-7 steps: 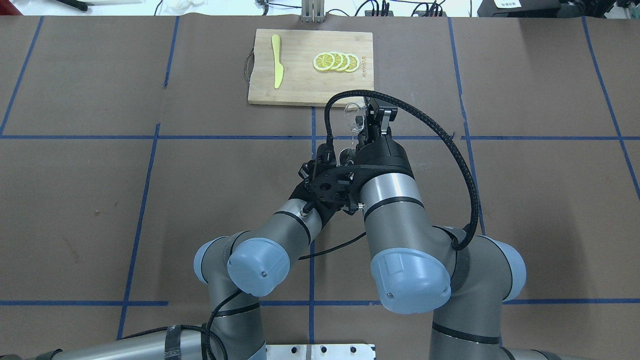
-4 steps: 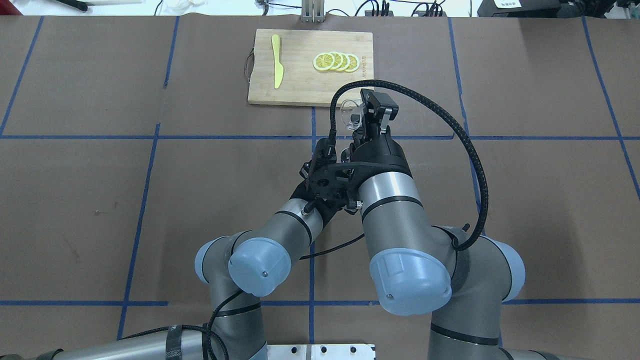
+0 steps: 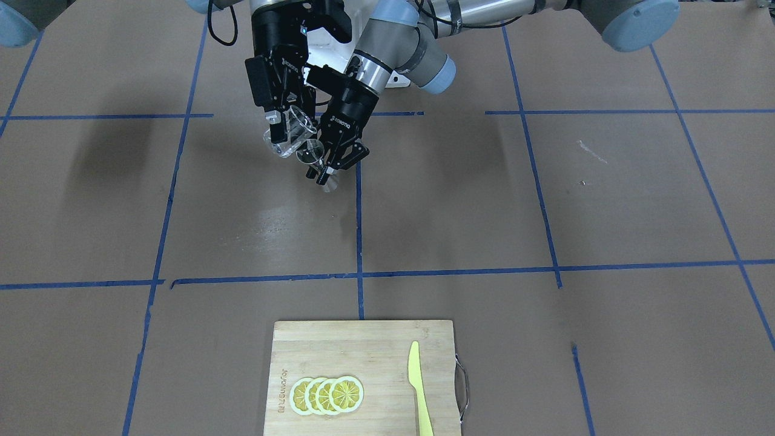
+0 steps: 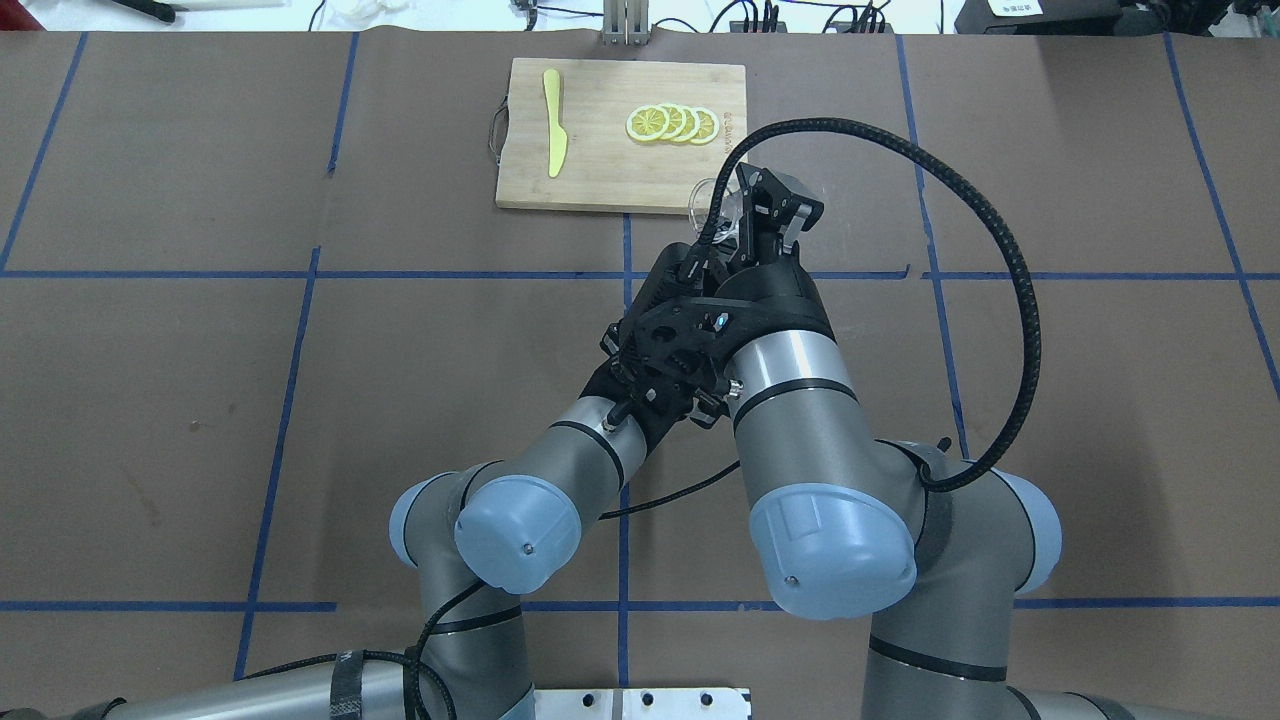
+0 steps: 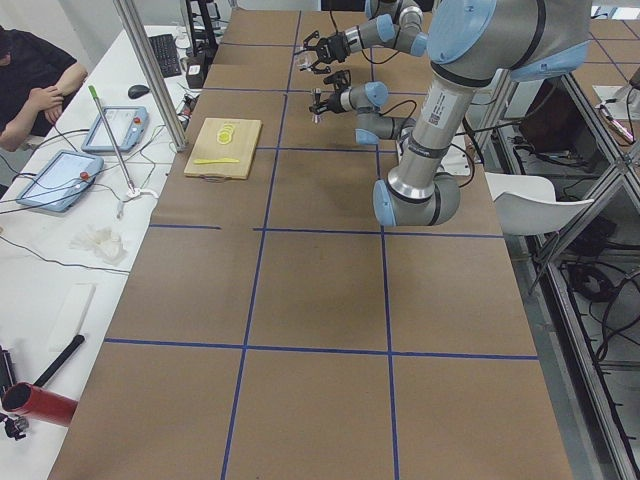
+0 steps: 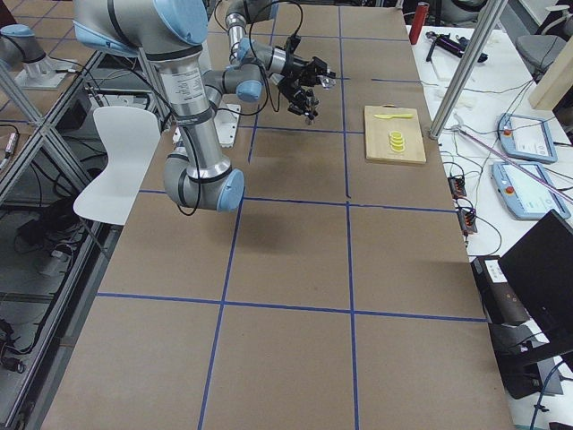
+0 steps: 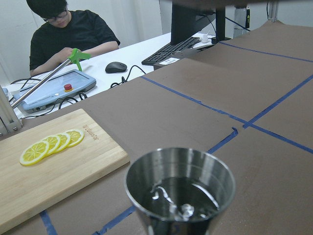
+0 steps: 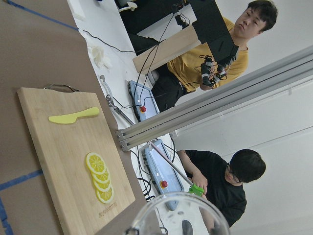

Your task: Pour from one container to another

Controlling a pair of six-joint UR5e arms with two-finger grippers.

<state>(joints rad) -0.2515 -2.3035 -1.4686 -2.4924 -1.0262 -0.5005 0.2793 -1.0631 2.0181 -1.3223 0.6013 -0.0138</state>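
Cup: the clear cup (image 3: 289, 133) is in the air over the counter (image 3: 545, 200), near the robot's side, tilted off upright.
Cup contents: I cannot tell whether any liquid is left in it.
Jigger: the jigger (image 3: 311, 151) is also held off the counter, long axis about upright and mouth up. The left wrist view shows a little clear liquid inside.
Cup to jigger: the cup sits just beside the jigger's rim and slightly above it, on the right arm's side. I cannot tell whether they touch.
Right pincer: the right pincer (image 3: 283, 128) is closed on the cup's wall and reaches in from the side.
Left pincer: the left pincer (image 3: 326, 169) is clamped on the jigger at its waist.
Nearer arm: each arm holds its own vessel, so only the right wrist's roll matters.
Next move, as I judge it: any further pour depends on the cup's lip being over the jigger's mouth. The mouth is narrow, so a small sideways offset would spill.
Board: the board (image 3: 363, 345) lies well apart, at the far edge.
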